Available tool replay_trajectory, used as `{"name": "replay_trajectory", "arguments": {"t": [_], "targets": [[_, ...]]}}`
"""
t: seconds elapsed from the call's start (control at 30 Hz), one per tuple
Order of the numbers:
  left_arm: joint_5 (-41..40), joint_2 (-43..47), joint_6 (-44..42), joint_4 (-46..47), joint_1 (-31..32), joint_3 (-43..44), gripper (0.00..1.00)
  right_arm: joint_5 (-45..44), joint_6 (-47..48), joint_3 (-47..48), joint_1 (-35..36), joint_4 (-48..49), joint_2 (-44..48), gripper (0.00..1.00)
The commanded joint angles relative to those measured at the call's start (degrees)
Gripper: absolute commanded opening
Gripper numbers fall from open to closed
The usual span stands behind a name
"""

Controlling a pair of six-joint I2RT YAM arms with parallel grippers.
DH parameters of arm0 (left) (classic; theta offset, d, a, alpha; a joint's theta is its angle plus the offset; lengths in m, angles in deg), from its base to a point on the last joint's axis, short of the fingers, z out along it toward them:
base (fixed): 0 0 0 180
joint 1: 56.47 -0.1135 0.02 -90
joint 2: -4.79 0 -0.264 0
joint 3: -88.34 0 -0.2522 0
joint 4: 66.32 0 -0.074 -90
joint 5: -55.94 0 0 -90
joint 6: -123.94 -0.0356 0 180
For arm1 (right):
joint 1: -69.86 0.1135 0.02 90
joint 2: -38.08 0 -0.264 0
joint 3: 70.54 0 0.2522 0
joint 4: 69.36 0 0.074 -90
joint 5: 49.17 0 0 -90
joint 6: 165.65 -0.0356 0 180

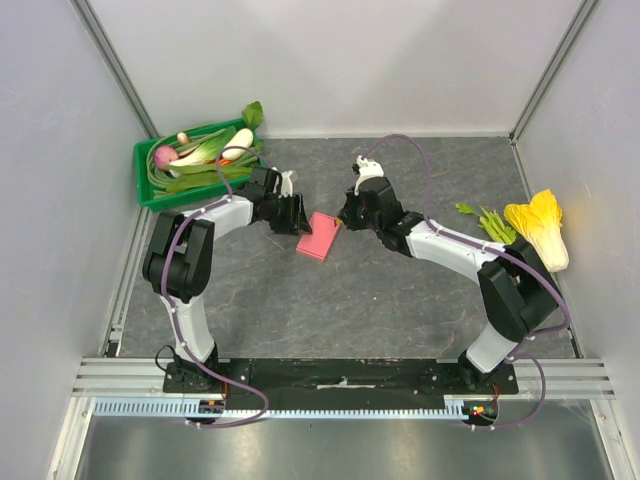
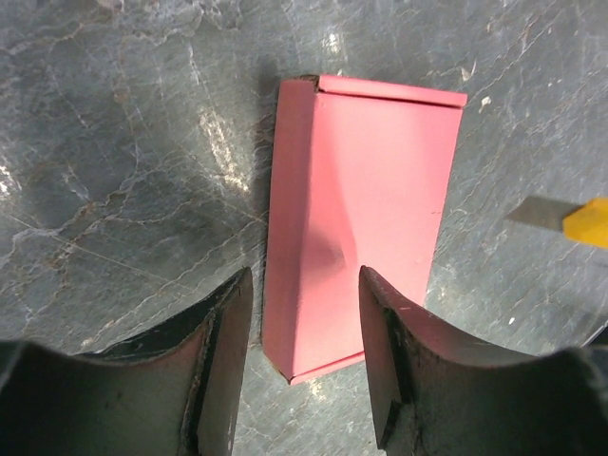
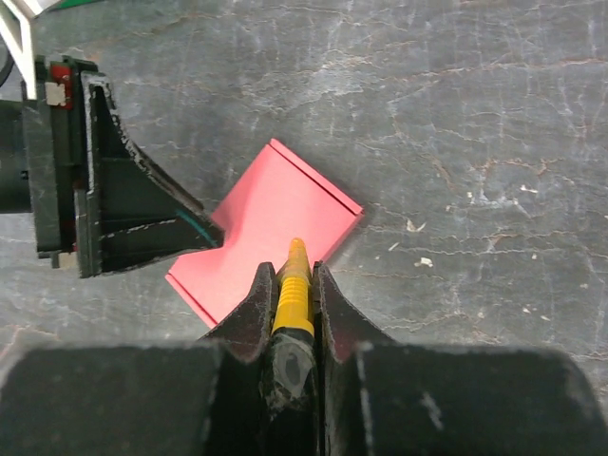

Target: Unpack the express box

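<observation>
Express box (image 1: 320,237) lies flat near the tabletop middle, slightly toward the far edge. Left gripper (image 2: 304,328) released, jaws spread at one end of the box: one finger (image 2: 399,351) over the top face, the other beside it. Right gripper (image 3: 293,274) clenched on yellow cutter (image 3: 293,304), tip at the opposite box edge, contact unclear. Green crate (image 1: 170,198) in far-left corner.

Setting: robot lab cell | white panel walls (image 1: 330,60) | aluminium rail (image 1: 120,378) | grey slate tabletop (image 1: 400,310)
</observation>
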Motion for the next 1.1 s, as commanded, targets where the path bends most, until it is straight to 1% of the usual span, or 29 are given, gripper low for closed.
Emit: {"name": "replay_trajectory", "arguments": {"t": [0.0, 0.4, 0.8, 1.07], "targets": [[0.5, 1.3, 2.7, -0.9, -0.1, 2.8, 0.55, 3.6, -2.0, 1.6, -0.1, 1.9, 0.7, 0.0], [1.3, 1.0, 3.2, -1.2, -0.4, 3.2, 0.55, 5.6, -2.9, 1.1, -0.1, 2.9, -2.5, 0.0], [1.0, 0.7, 3.3, -1.2, -0.6, 3.4, 0.55, 3.5, -2.1, -3.1, -0.1, 2.6, -1.8, 0.0], [1.4, 0.8, 3.3, -1.3, -0.6, 3.6, 0.55, 2.7, -1.9, -4.2, -0.1, 2.7, -2.0, 0.0]]}}
